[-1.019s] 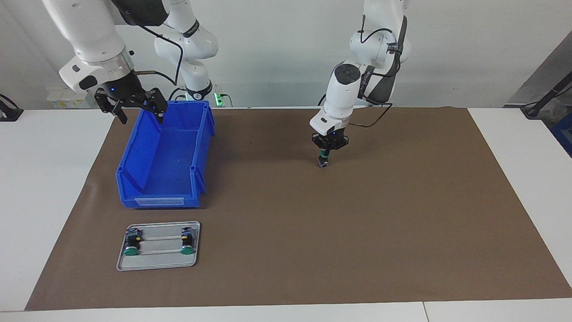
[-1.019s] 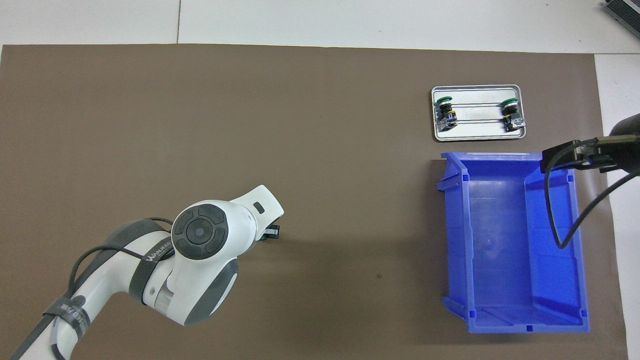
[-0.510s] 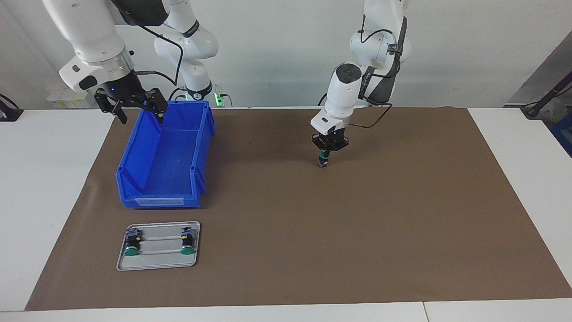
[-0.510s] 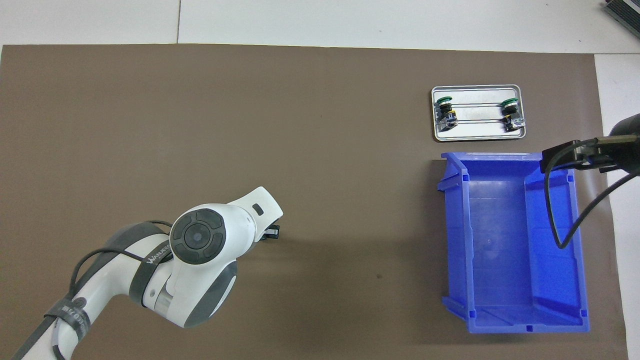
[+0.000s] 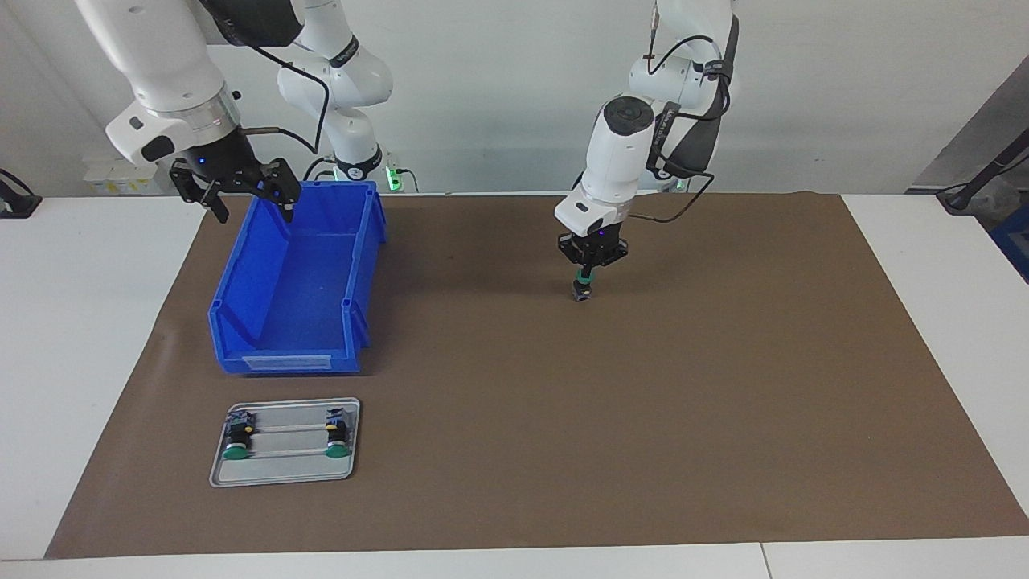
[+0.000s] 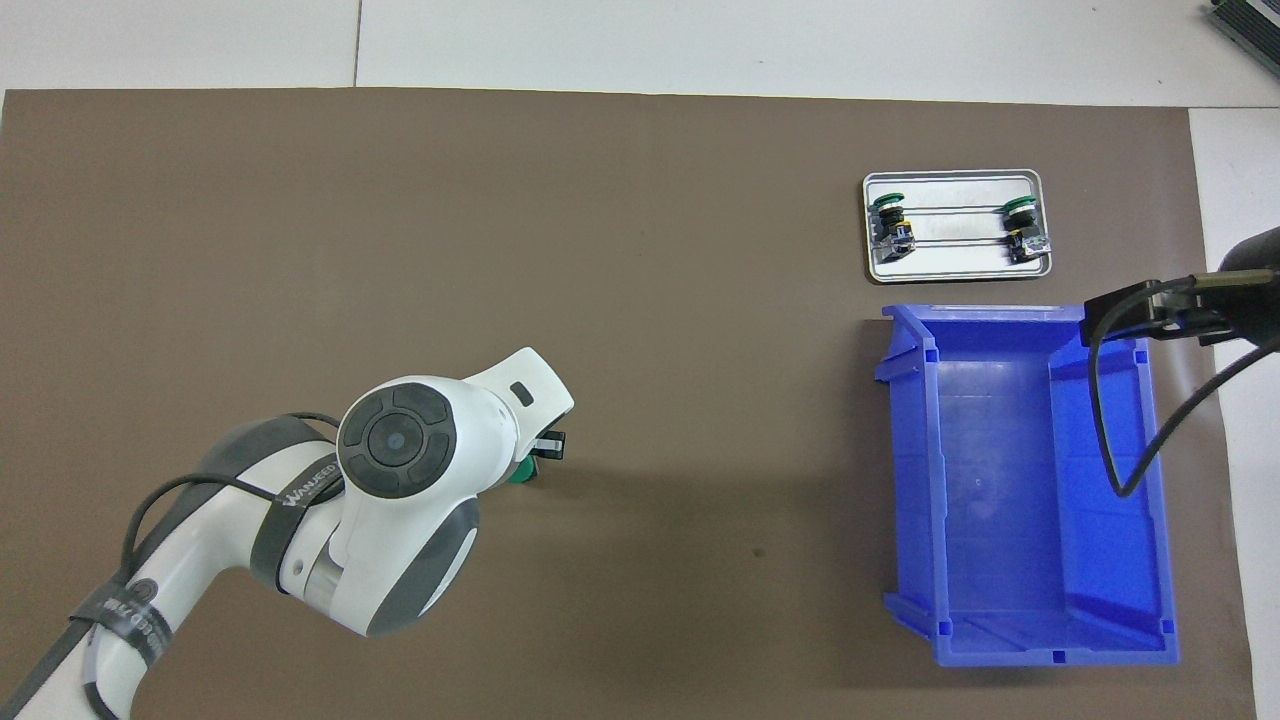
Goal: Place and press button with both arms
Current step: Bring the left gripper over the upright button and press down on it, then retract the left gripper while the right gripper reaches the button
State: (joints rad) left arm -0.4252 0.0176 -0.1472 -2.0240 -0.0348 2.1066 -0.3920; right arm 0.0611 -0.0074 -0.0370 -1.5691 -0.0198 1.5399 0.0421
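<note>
Button (image 5: 580,291) stood upright on brown mat (image 5: 643,418), frame centre, green cap up. Left gripper (image 5: 585,276), fingertips clenched, had lifted slightly off cap: press likely finished. Right gripper (image 5: 251,195) waited released over blue bin (image 5: 241,322), upper left.

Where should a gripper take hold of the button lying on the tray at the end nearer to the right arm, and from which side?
Grip this button across its black body, between the green cap and the grey block, probably coming straight down from above. It lies on its side on the tray, cap pointing away from the robots, so the narrow round body is the part that two fingers can span. The wide cap would likely slip.
</note>
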